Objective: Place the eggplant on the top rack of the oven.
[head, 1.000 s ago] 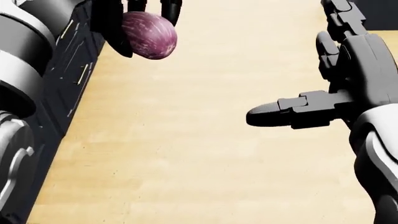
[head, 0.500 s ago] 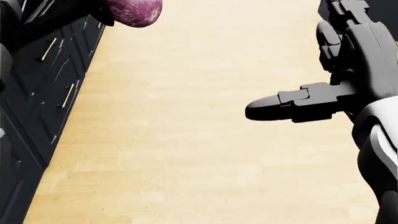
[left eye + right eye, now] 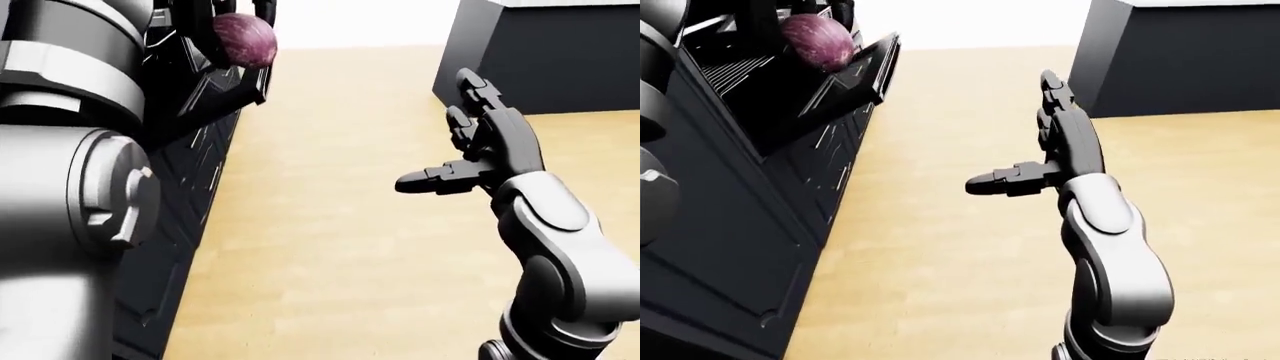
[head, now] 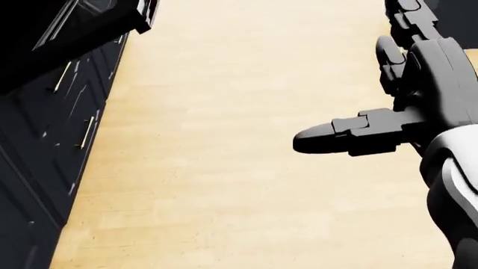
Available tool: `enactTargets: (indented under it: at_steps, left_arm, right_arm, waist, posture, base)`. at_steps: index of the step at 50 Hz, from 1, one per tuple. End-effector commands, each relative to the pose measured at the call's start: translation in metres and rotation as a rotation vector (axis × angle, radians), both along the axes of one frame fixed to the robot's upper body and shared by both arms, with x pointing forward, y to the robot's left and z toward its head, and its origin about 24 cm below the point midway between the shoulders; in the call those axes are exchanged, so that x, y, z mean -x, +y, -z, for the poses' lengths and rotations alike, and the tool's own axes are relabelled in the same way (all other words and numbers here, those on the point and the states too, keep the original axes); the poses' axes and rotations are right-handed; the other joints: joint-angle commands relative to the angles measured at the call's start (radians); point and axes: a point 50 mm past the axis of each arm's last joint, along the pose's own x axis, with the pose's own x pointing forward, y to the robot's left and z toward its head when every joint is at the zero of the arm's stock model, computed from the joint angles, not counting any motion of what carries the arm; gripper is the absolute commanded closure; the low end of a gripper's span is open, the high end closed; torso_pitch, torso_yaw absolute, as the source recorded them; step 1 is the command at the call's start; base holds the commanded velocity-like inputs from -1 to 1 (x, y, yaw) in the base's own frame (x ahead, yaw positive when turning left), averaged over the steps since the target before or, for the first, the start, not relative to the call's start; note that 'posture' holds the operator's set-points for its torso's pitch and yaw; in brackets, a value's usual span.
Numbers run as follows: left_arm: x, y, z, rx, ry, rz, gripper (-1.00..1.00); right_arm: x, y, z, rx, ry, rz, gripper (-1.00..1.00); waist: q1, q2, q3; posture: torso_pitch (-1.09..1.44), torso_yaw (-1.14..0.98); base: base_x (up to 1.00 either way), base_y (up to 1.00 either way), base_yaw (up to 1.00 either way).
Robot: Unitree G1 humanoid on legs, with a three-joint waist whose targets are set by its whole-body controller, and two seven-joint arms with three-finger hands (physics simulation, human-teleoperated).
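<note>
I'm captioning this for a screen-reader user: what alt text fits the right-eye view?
A purple eggplant is held in the dark left hand at the top left, over an oven rack behind the open oven door. The right hand hangs open and empty over the wood floor.

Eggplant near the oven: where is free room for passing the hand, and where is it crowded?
Crowded: the left hand wraps the eggplant just above the oven door. Free: the bare wooden floor between the dark cabinets and the open right hand.
</note>
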Motion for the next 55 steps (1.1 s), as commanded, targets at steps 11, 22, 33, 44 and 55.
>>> enactTargets:
  at_steps: [11,22,33,44,55]
  left_arm:
    - [0.014,-0.010,-0.031,0.016,-0.123,0.042,1.00]
    - [0.016,-0.009,-0.035,0.013,-0.132,0.037,1.00]
    - [0.017,-0.008,-0.037,0.014,-0.139,0.033,1.00]
    - [0.019,-0.010,-0.042,0.015,-0.148,0.037,1.00]
    - [0.020,-0.015,-0.044,0.012,-0.158,0.044,1.00]
  right_arm:
    - [0.004,-0.004,-0.019,0.009,-0.108,0.036,-1.00]
    - [0.003,-0.003,-0.016,0.009,-0.103,0.032,-1.00]
    - [0.002,-0.002,-0.017,0.011,-0.102,0.028,-1.00]
    - [-0.001,-0.001,-0.016,0.006,-0.106,0.021,-1.00]
    - [-0.002,-0.006,-0.010,-0.002,-0.100,0.019,-1.00]
  waist:
    - [0.000,-0.107,-0.025]
    - [-0.010,-0.021,-0.027]
    - [-0.017,-0.052,-0.012]
    - [-0.004,-0.098,-0.044]
    - [-0.002,0.004,-0.026]
  posture:
    - [0.00,0.00]
    - [0.00,0.00]
    - [0.00,0.00]
    - [0.00,0.00]
    - [0.00,0.00]
  base:
    - [0.08,0.47,0.00]
    - [0.08,0.49,0.00]
    - [0.06,0.51,0.00]
    - [0.06,0.48,0.00]
    - [0.09,0.16,0.00]
